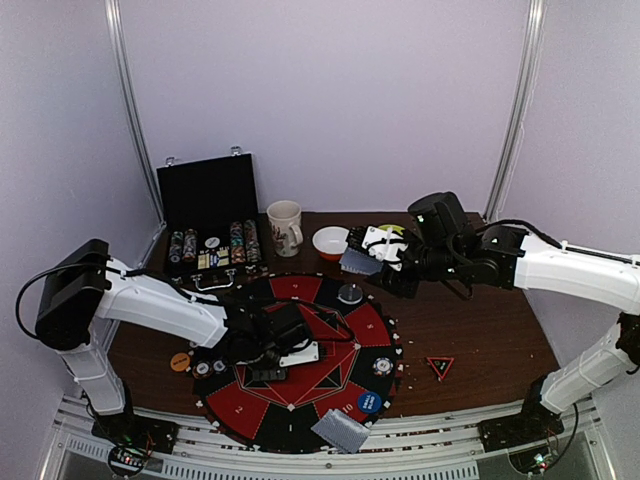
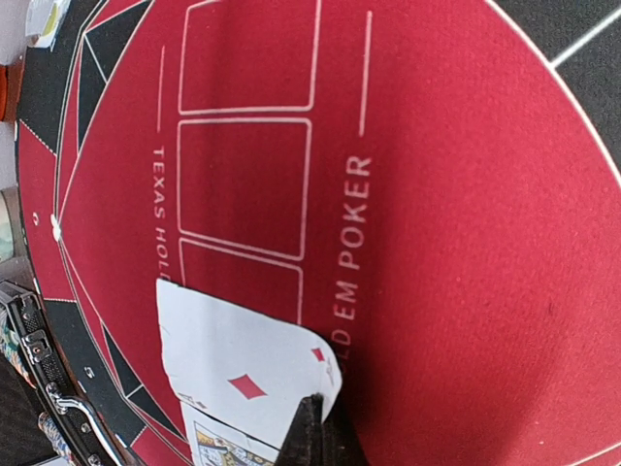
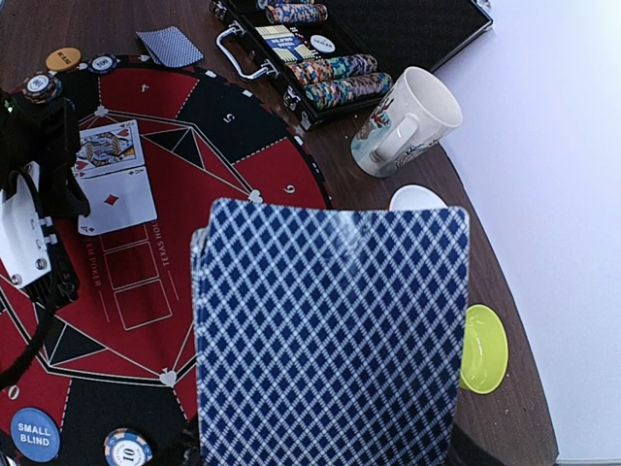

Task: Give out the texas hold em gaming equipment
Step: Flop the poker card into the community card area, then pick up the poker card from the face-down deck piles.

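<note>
My right gripper (image 1: 372, 262) is shut on a deck of blue-backed cards (image 3: 330, 340), held upright above the table's far side; the deck hides its fingers. My left gripper (image 2: 323, 403) is low over the round mat (image 1: 300, 292), its jaws shut on the edge of a face-up ace of diamonds (image 2: 243, 354). A face-up picture card (image 3: 107, 146) lies beside the ace. A blue small-blind disc (image 1: 369, 402), an orange disc (image 1: 180, 362), a red-black triangle marker (image 1: 440, 366) and striped chips (image 1: 383, 365) lie on and around the mat. A small face-down pile of cards (image 1: 340, 432) sits at the near edge.
An open black case (image 1: 210, 200) with rows of chips stands at the back left. A white mug (image 1: 284, 228), a red-and-white bowl (image 1: 330, 242) and a yellow bowl (image 3: 483, 348) stand behind the mat. Bare brown table lies right of the mat.
</note>
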`<state>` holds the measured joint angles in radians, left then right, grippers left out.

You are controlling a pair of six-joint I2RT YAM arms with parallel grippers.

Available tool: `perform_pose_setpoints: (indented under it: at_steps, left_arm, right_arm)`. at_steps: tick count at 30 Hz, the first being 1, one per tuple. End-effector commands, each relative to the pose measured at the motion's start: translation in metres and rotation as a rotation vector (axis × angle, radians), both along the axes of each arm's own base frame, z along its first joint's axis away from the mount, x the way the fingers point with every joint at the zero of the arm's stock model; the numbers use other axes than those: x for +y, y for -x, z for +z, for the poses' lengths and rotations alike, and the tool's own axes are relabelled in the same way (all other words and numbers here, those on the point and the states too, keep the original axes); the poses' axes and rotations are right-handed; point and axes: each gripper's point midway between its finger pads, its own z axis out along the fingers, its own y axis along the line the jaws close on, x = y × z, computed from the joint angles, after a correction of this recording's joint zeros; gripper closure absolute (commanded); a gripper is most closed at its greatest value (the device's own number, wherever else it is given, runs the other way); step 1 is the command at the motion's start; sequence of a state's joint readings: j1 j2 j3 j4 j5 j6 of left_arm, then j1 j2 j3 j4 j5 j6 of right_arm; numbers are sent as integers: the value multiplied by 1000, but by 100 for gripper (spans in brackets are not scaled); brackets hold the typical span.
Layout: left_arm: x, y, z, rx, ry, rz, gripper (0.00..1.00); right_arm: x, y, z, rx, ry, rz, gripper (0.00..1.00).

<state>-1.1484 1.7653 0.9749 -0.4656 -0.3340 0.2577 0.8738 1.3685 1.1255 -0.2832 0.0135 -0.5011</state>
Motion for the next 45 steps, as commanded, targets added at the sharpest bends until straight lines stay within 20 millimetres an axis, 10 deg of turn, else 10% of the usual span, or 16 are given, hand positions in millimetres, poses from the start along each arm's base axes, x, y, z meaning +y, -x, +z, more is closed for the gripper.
perform_pose_setpoints:
  at_steps: [1, 22, 30, 36, 45]
  left_arm:
    - [27, 21, -24, 127, -95, 6, 100]
    - [-17, 27, 26, 170, 149, -57, 53]
    - [-25, -30, 138, 167, 661, 112, 48]
    - [-19, -74, 243, 134, 1207, 314, 4]
    - [-75, -72, 265, 499, 1384, 246, 12]
  right_arm:
    - [-3, 0, 7, -10, -15, -5, 43]
    - [-4, 0, 6, -10, -11, -6, 43]
    - [-8, 0, 3, -12, 14, -14, 43]
    - [4, 2, 0, 24, 3, 9, 43]
    - [31, 11, 8, 7, -23, 78, 43]
